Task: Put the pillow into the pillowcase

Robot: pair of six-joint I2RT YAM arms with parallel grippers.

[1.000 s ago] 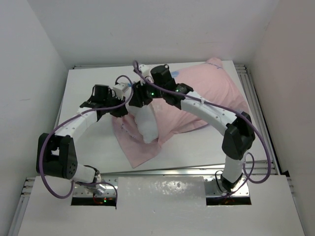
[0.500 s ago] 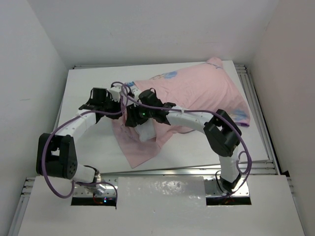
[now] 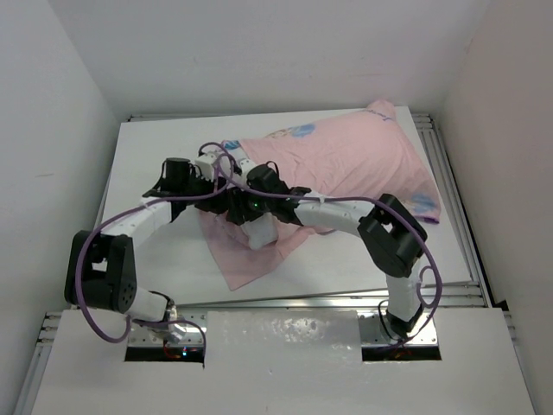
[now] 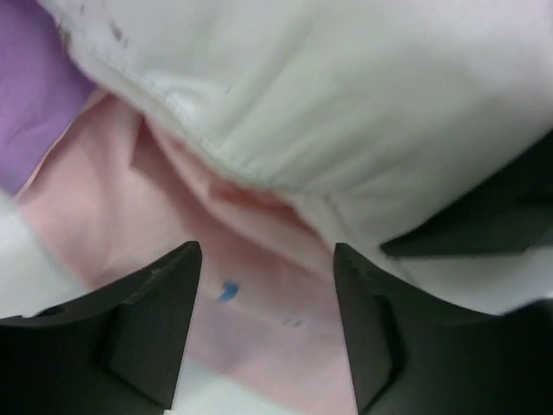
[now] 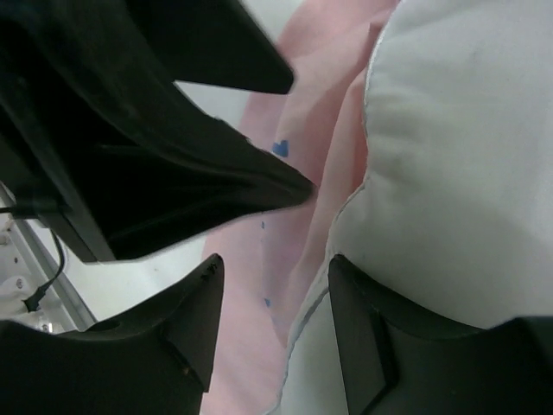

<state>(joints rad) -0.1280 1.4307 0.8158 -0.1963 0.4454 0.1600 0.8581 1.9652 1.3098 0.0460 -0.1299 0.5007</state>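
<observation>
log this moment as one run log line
pillow: white end sticking out of pillowcase | left gripper: open, over pink cloth | right gripper: open, at pillow edge

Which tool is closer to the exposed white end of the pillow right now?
Right. The right tool is at the edge of the pillow, one finger alongside it; the left tool hangs just short, over the pillowcase.

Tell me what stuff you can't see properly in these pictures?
1. Most of the pillow: top view, the pillowcase, left arm and right arm cover it.
2. The pillowcase's opening: top view, hidden under those arms.
3. Small blue marks on the pillowcase: left wrist view, too blurred to read.
4. Big dark shape: right wrist view, too close and cut off by the edges to name.
</observation>
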